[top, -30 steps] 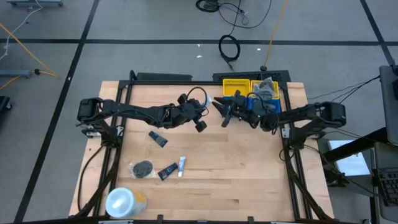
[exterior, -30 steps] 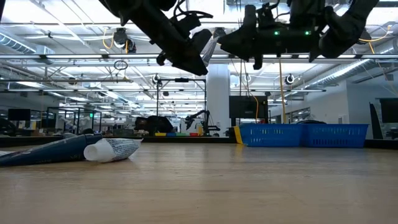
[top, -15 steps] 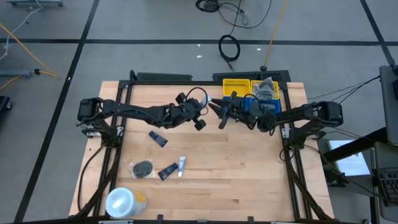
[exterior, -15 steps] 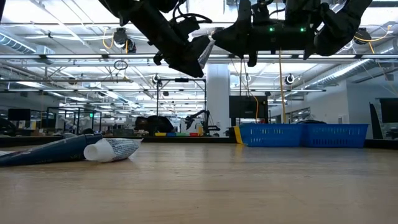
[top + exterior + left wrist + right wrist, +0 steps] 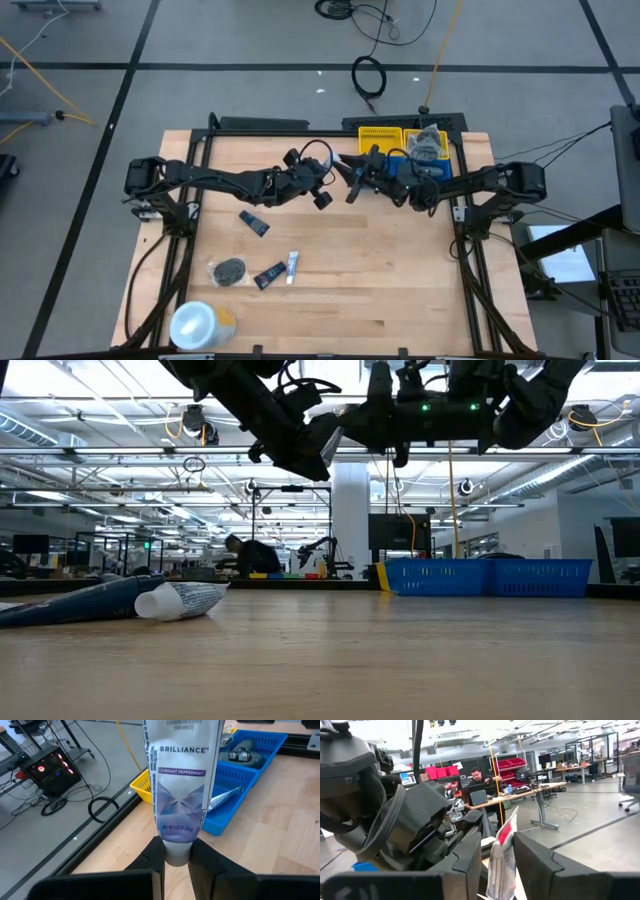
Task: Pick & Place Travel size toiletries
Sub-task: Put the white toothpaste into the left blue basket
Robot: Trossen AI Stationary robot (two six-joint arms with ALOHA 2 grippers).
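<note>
My left gripper (image 5: 177, 862) is high above the table's far middle, shut on a white and purple toothpaste tube (image 5: 182, 780). The tube points toward my right gripper (image 5: 497, 855). That gripper is open, and its fingers stand on either side of the tube's flat crimped end (image 5: 501, 847). In the high view the tube (image 5: 343, 163) bridges the gap between the two grippers. More toiletries lie flat on the table's near left: a navy tube (image 5: 254, 222), a dark round piece (image 5: 228, 269), a dark tube (image 5: 268, 275) and a small white tube (image 5: 292, 264). My left gripper pinches the tube's cap end (image 5: 176, 854) between its two fingers. The fingers come from the table's left, slanting a little downward. The tube sticks straight out ahead of them, label up and lifted clear of the table.
A blue bin (image 5: 425, 160) holding some items and a yellow bin (image 5: 380, 137) stand at the far right edge, behind my right gripper. A large white-and-yellow roll (image 5: 200, 325) stands at the near left corner. Bare wood lies between the arms and the near edge.
My right gripper has moved toward the table's left and slightly up, closing on my left gripper. Its fingers now stand around the tube's crimped end. My left gripper has kept the tube in place.
</note>
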